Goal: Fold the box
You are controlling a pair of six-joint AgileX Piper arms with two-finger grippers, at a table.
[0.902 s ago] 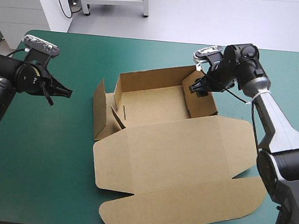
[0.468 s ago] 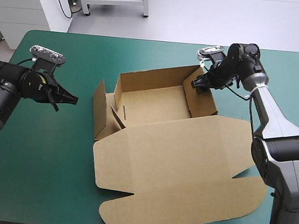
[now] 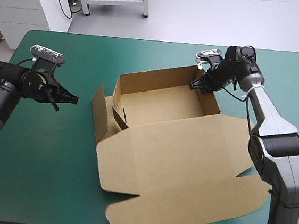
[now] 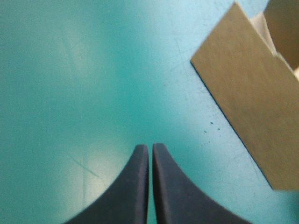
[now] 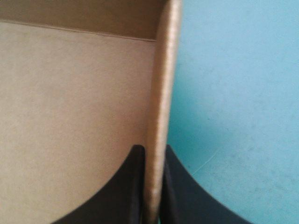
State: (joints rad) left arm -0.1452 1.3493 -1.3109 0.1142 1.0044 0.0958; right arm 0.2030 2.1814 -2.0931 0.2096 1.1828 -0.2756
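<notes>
The brown box [image 3: 161, 105] stands as an open tray near the table's middle, its lid [image 3: 185, 174] lying flat toward the near edge. My right gripper [image 3: 196, 85] is at the tray's far right corner, shut on the box's right wall [image 5: 156, 140], one black finger inside and one outside. That wall stands upright. My left gripper [image 3: 75, 99] hovers over the teal-green cover left of the box, shut and empty [image 4: 150, 154]. The box's left side flap [image 4: 247, 107] lies ahead of it and off to one side, apart from the fingers.
The left flaps [image 3: 100, 112] of the box stand loosely splayed. Bare teal-green cover [image 3: 44, 149] stretches left of the box and along the far edge. The flat lid reaches close to the table's near right corner.
My right gripper has shut on the right wall and pulled it upright, so the inner flap no longer leans into the tray. The box shifted slightly. The left gripper stayed shut, moving a little toward the box.
</notes>
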